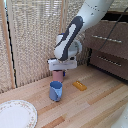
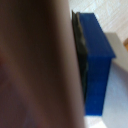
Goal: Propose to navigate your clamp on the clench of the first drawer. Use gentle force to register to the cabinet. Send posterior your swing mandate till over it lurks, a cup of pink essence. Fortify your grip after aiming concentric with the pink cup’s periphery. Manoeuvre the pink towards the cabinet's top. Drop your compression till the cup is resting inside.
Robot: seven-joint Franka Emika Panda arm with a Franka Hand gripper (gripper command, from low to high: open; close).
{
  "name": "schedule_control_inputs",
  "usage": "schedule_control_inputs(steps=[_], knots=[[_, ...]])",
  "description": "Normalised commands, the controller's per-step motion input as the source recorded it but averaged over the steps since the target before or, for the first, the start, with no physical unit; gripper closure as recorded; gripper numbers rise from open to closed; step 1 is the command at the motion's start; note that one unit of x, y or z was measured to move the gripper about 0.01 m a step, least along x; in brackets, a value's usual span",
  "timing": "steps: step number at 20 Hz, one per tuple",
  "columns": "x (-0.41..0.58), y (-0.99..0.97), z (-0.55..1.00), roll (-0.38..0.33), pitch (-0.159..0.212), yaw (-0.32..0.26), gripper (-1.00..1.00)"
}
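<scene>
We see the small dusty-pink cylindrical cup [image 1: 58, 74] standing mid-table, clasped by our white boxy clamp [image 1: 59, 72], one blue finger [image 2: 95, 65] pressed against its side. Just beside it sits the blue handled mug [image 1: 55, 91]; the dark brown wooden cabinet [image 1: 109, 47] stands at the table's far corner.

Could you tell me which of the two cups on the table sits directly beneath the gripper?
The pink cup, right under the gripper with its top hidden by it. The blue mug stands apart, nearer the plate, and has a handle.
</scene>
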Motion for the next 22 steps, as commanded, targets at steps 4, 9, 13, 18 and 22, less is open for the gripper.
schedule_control_inputs(steps=[4,9,13,18,22], knots=[[-0.440,0.00,0.91,0.075,0.054,-0.015,1.00],[-0.417,0.00,0.95,0.048,0.060,-0.002,1.00],[-0.244,0.00,1.00,0.031,0.019,-0.029,1.00],[-0.233,0.00,1.00,0.027,0.000,-0.106,1.00],[-0.161,0.00,0.99,0.010,-0.008,-0.225,1.00]])
